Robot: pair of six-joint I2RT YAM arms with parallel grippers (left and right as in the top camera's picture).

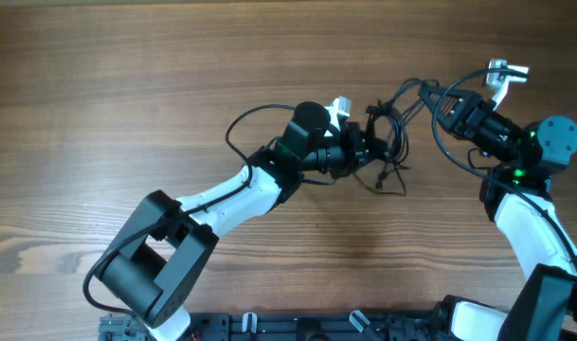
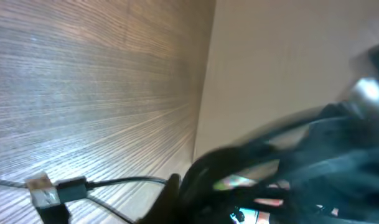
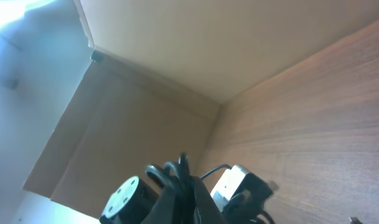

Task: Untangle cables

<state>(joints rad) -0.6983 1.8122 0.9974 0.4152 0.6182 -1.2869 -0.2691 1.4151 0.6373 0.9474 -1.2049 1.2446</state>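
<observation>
We've got the left gripper clamped on the cables at mid-table and the right gripper pinched on their far strands. We draw apart slowly, watching that the knot loosens.

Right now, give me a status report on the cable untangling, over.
Left fingers shut on the cables, at the knot. Right fingers shut on strands stretched from it. Knot not free. Right arm's own thicker cable loops close by.
</observation>
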